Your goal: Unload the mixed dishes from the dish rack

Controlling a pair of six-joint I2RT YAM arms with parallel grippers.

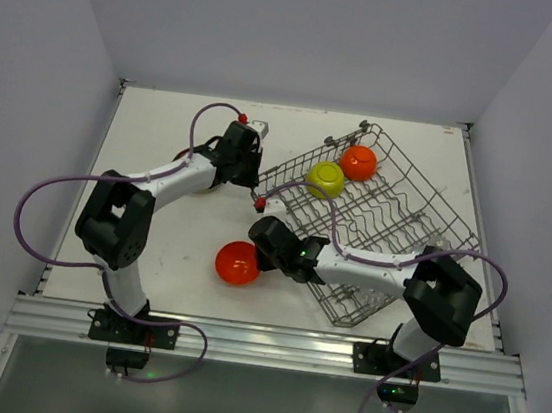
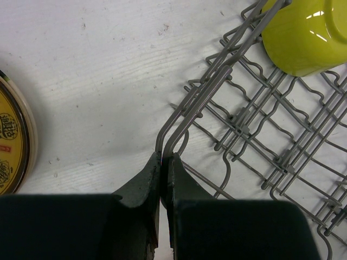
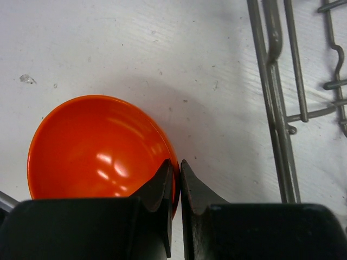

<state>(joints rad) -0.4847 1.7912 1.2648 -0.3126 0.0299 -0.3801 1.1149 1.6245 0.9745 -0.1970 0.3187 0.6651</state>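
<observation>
The white desk (image 1: 165, 122) is walled on three sides, and its widest bare stretches are the far left corner and the strip along the left edge. The dish rack (image 1: 397, 206) fills most of the right half and sits skewed. One corner lies close to the front edge of the desk, another close to the right edge, and a third reaches toward the far wall, so little free room remains on that side. A plate (image 2: 13, 135) with a yellow-brown face and cream rim lies flat on the desk left of the rack, partly under the left arm. The orange bowl (image 1: 237, 263) sits on the desk near the front, just beside the rack's near-left side. A yellow-green bowl (image 1: 325, 178) and a second orange bowl (image 1: 359, 162) rest side by side inside the rack's far-left end. The left tool (image 2: 163, 158) is pinched together on the rim wire at the rack's left corner. The right tool (image 3: 177, 165) is clamped on the rim of the orange bowl on the desk.
</observation>
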